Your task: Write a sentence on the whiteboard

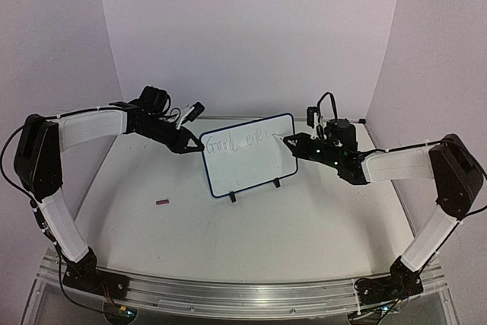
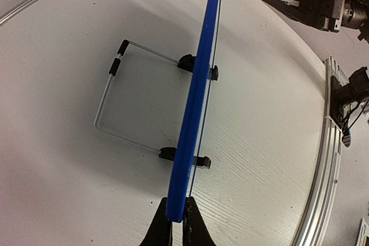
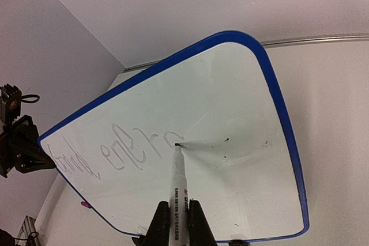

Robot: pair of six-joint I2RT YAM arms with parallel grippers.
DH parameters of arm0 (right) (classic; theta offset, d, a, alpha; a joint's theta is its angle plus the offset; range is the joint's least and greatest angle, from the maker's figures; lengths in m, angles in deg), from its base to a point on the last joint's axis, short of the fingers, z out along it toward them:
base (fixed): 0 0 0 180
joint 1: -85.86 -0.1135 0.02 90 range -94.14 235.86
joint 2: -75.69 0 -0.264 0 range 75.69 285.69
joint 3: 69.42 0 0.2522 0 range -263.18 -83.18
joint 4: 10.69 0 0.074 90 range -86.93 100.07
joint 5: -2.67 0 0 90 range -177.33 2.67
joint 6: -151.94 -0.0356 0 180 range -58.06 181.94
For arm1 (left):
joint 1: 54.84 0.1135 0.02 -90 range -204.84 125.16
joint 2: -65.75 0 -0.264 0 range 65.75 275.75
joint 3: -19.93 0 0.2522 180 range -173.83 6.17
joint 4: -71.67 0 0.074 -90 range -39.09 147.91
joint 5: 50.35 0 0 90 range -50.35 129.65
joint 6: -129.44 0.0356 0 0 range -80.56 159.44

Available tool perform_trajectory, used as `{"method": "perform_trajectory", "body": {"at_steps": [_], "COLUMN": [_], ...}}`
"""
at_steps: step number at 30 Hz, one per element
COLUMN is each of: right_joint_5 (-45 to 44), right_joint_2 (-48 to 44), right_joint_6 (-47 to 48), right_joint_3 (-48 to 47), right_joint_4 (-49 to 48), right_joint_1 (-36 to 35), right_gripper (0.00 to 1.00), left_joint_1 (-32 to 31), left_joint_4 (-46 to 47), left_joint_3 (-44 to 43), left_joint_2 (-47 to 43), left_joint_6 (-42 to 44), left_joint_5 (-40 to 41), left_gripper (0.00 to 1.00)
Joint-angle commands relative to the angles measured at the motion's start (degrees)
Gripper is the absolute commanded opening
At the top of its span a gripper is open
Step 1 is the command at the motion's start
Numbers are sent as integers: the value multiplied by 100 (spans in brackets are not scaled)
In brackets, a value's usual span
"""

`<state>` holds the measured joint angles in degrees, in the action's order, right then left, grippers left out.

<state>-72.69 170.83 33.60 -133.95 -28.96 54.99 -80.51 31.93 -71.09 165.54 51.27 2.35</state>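
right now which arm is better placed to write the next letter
Right: the right gripper holds the marker, tip on the whiteboard just past the sentence; the left gripper is clamped on the whiteboard's edge.

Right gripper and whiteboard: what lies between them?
A marker, held by the right gripper, its tip touching the whiteboard; the right wrist view shows it.
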Motion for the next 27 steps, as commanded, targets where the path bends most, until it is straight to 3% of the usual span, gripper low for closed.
{"method": "perform_trajectory", "body": {"at_steps": [1,27], "right_joint_5": [-183,-199], "right_joint_2": [-236,-285], "right_joint_6": [74,118], "right_joint_3": [-134,-206], "right_joint_4": [-93,-110], "right_joint_1": [55,67], "right_gripper": [0,0], "left_joint_1": [-121,-122], "left_joint_4": [-465,-466], "left_joint_3": [26,17], "left_joint_2": [304,366], "left_joint_6": [302,303], "left_joint_5": [549,557], "left_gripper": [0,0]}}
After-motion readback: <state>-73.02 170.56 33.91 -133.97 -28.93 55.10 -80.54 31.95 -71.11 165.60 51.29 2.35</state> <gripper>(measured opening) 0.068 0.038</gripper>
